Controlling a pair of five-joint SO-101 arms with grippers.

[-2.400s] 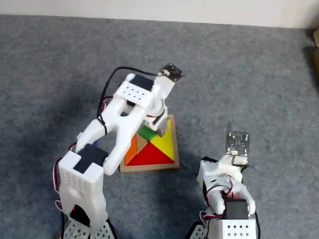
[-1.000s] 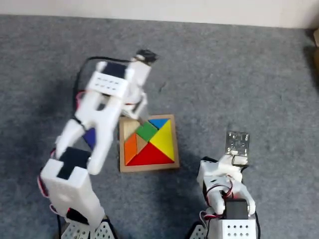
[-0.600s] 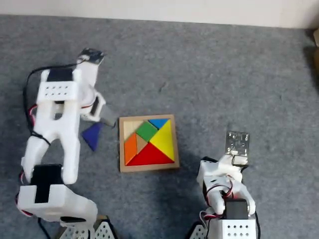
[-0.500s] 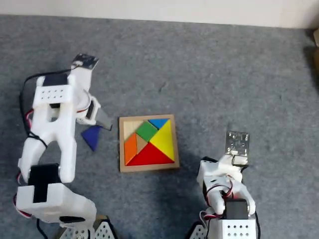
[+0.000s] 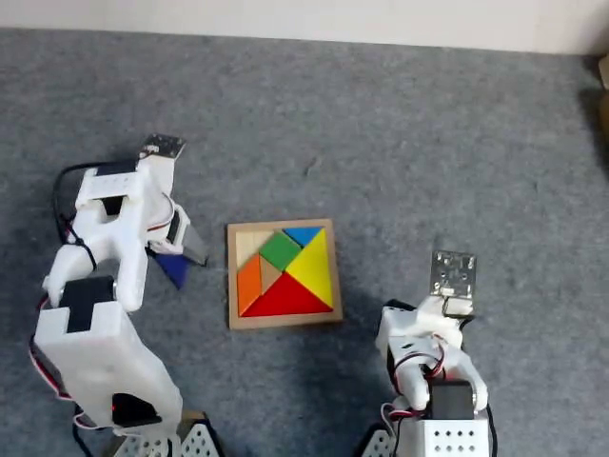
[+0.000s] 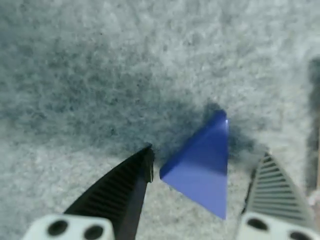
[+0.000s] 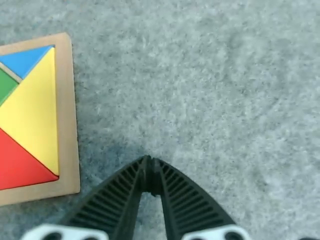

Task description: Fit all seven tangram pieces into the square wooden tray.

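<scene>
- The left claw (image 6: 206,152) is wide open and low over the grey carpet (image 5: 428,143), gripping nothing
- A dark blue triangle (image 6: 200,167) lies on the carpet between its two fingers; the dark finger (image 6: 127,182) ends just beside one corner of the triangle and the pale finger (image 6: 267,182) stands close to the opposite edge, and whether either touches the piece cannot be told
- From above, the blue triangle (image 5: 174,269) sits outside the wooden tray (image 5: 282,324), near the tray's left side and partly under the left arm's claw (image 5: 181,252)
- The tray lies flat on the carpet between the two arms
- Inside it are a red triangle (image 5: 285,297) along the near edge, a yellow triangle (image 5: 312,267) along the right edge, a green square (image 5: 280,249), a light blue triangle (image 5: 303,234) at the far edge and an orange piece (image 5: 249,284) on the left
- Bare pale wood shows in the tray's far left corner
- The right claw (image 7: 150,167) has its fingers pressed together with nothing between them, above bare carpet and well apart from the tray rim (image 7: 67,125)
</scene>
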